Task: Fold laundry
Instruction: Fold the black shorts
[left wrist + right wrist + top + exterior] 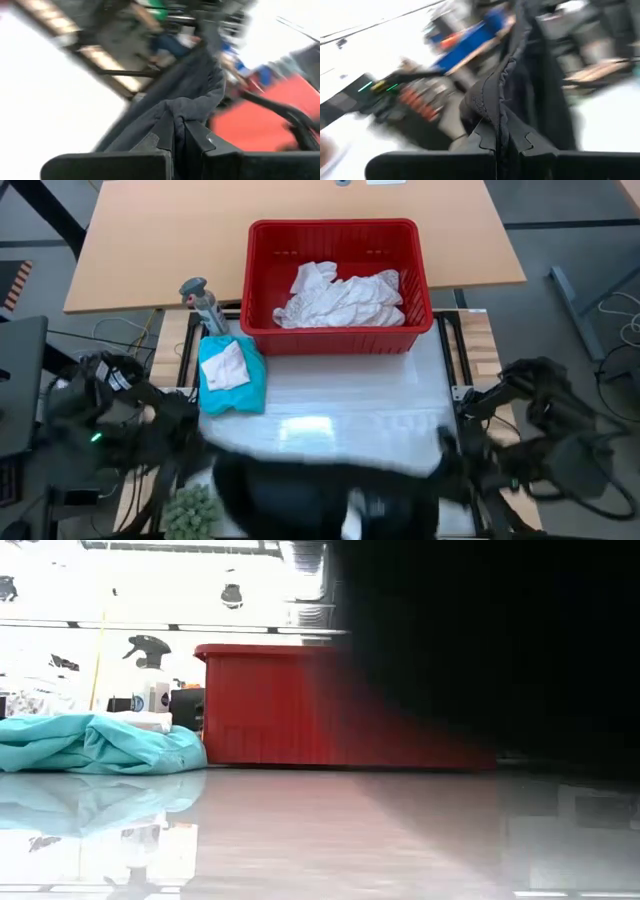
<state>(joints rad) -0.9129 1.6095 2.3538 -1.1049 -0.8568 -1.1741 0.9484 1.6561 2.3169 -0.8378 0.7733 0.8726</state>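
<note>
Black garment (300, 485) hung stretched between both arms, on the near side of the red basket (338, 330). Left gripper (179, 137) and right gripper (500, 135) each pinched an edge, jaws pressed tight. Advice: hold tension even and lower flat before folding.

light: bright overhead | glare: white table (330, 405) | blur: both wrist views, high view's lower part
</note>
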